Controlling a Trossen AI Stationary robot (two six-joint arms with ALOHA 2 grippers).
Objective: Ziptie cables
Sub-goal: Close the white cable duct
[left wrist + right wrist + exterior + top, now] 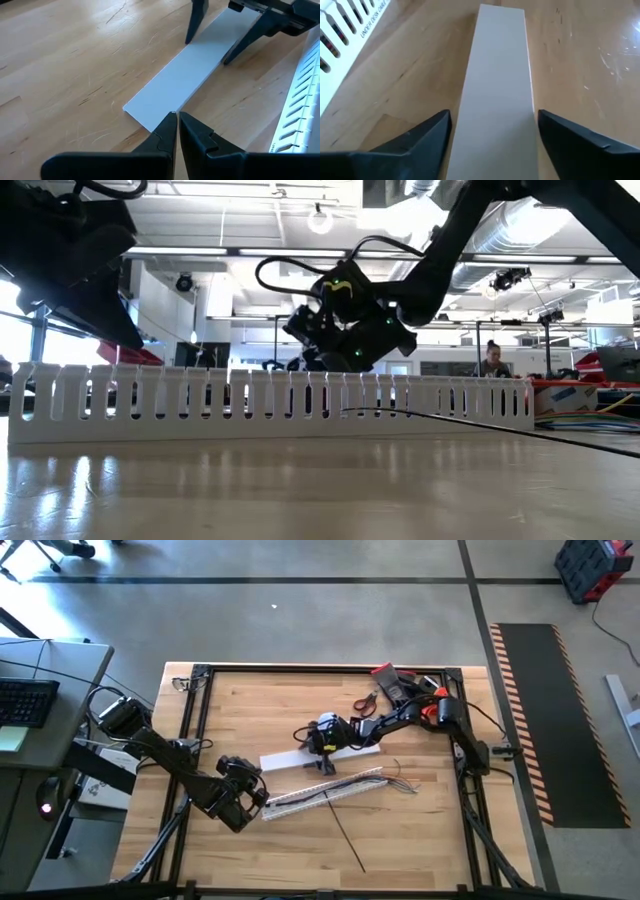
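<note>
Overhead: cables (398, 780) lie along the slotted duct (322, 794), near the right hand (322, 743). Right wrist: its fingers (427, 132) spread wide, straddling a flat white strip (497, 85). Left wrist: left hand (177, 131) pinched closed, empty, at the strip's other end.

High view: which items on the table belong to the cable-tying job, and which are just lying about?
Job:
cables
comb-toothed duct that they lie in
black zip tie, probably
flat white cover strip

Lying about:
red-handled scissors
red and black items at the far edge
</note>
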